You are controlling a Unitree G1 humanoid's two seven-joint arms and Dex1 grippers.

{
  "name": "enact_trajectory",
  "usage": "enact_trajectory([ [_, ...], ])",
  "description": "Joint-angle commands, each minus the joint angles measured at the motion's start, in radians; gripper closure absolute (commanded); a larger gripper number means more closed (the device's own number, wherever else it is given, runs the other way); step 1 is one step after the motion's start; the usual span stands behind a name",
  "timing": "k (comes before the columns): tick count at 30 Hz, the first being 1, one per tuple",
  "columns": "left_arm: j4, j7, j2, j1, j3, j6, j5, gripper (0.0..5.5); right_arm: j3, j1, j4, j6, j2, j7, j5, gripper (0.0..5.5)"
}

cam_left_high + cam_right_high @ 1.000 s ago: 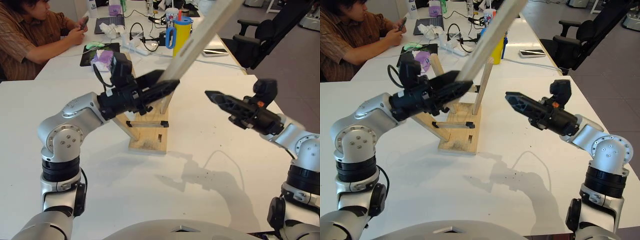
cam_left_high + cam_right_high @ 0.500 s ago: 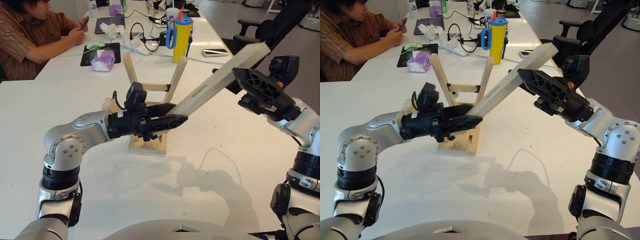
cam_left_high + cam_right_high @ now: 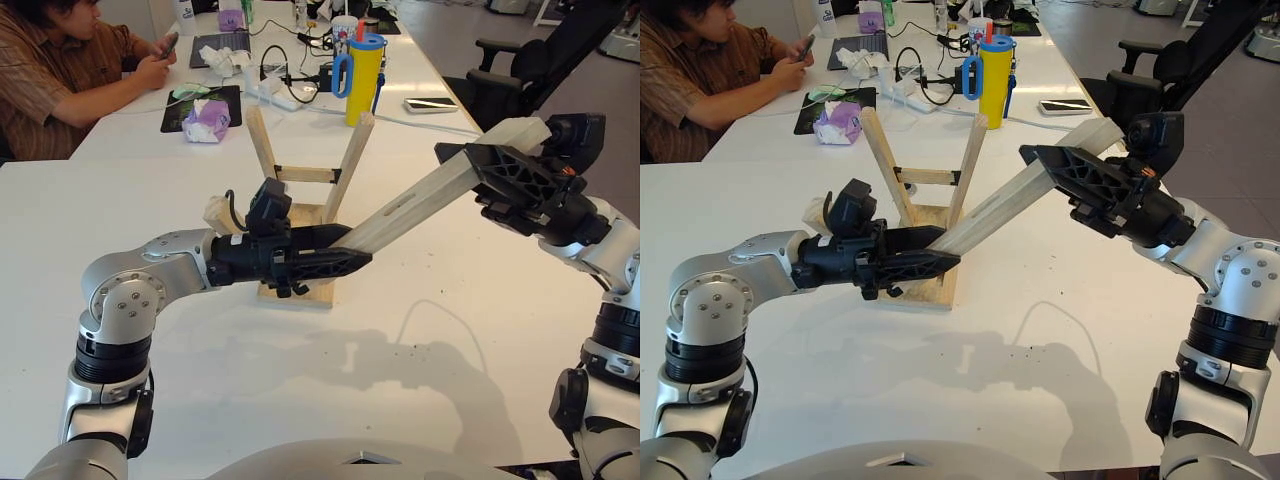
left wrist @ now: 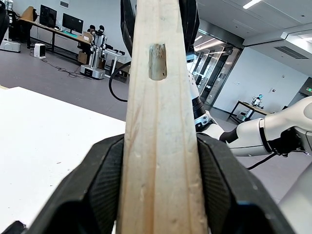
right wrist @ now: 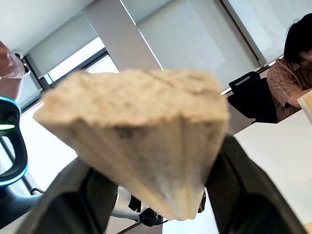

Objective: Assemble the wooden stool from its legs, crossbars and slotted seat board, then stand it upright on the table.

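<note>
While both grippers clamp one loose leg [image 3: 415, 198], it spans the air above the white table [image 3: 420, 390], low end at left, high end at right.

L to R:
- L gripper [image 3: 355, 247]: well above the table and the seat board; fingers [image 4: 105, 185] pressed onto both sides of the leg's lower end. Wrist view shows a small slot in the leg face above the grip.
- Part-built stool, upside down: seat board [image 3: 300, 292] flat on the table, three legs [image 3: 258, 130] standing up from it, spreading apart toward their tops, two joined near the top by a crossbar [image 3: 305, 174]. The loose leg's low end is held above the board, not touching it.
- R gripper [image 3: 465, 168]: raised, well above the table; fingers closed on the leg's upper end, cut end-grain facing the wrist cam.

Surface & room: tabletop matte white, carrying arm shadows. Second white table behind holds a purple tissue pack [image 3: 207, 118], cables, a yellow jug [image 3: 363, 65] and a phone [image 3: 431, 104]. Black office chair [image 3: 505, 70] at far R. Wrist views show large blinded windows and an open hall w/ desks and monitors.
</note>
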Motion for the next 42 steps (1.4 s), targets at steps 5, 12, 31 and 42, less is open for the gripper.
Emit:
enact_trajectory([
  [5,0.029,0.042,-0.004,-0.036,0.034,-0.054,0.059,2.98,0.028,0.012,-0.010,-0.031,-0.012,0.072,-0.067,3.37],
  [12,0.173,0.148,0.065,-0.244,0.274,-0.196,0.089,1.91,0.048,0.050,-0.016,-0.069,-0.049,0.157,-0.202,3.47],
  [31,0.291,-0.492,0.516,0.544,0.168,-0.356,0.514,1.30,0.212,0.195,-0.027,-0.549,-0.025,0.329,-0.750,3.47],
  [42,0.026,-0.208,0.147,0.518,-0.136,-0.579,0.715,1.30,0.341,-0.025,0.228,-0.645,0.033,0.481,-0.884,3.47],
])
